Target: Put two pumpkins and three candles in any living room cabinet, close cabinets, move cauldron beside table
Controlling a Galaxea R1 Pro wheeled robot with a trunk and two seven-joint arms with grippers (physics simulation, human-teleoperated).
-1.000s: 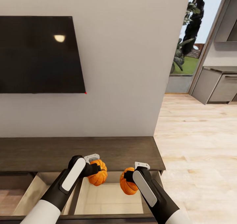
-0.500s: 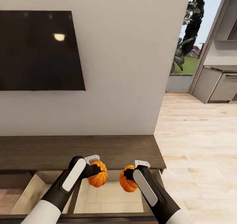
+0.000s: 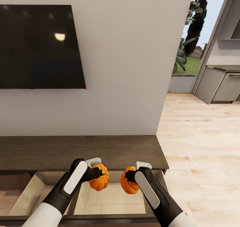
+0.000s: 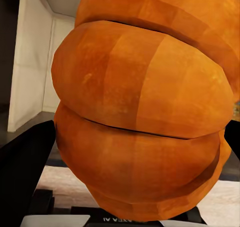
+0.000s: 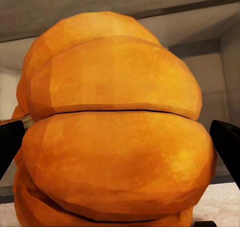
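Head view: I hold one pumpkin in each gripper, both hanging over the open drawer (image 3: pixel 113 197) of the cabinet (image 3: pixel 80 152), just in front of the front edge of its dark top and toward its right end. My left gripper (image 3: pixel 95 172) is clenched on the left pumpkin (image 3: pixel 99 177); my right gripper (image 3: pixel 131 177) is clenched on the right pumpkin (image 3: pixel 128 182). The two fruits sit near each other, apart, with a gap between them. Left wrist view confirms the grasp: orange ribs (image 4: pixel 145 112) fill the space between my dark fingers (image 4: pixel 22 172), pale drawer wall behind. Right wrist view likewise: ribbed body (image 5: pixel 115 127) pinched between finger tips (image 5: pixel 227 142), drawer interior beyond. A second drawer (image 3: pixel 20 195) to the left also stands open. Television (image 3: pixel 40 47) on the wall above; doorway (image 3: pixel 200 43) to the right. No candles or cauldron seen here. Judgement: step in hand is lowering both pumpkins into the drawer. To do it well, I should bring each one down close to the pale floor before letting go, since a round ribbed body may roll if dropped from height; keep them clear of the drawer's front and side walls, and release one at a time so they do not knock together. Drawers remain to be shut afterwards.
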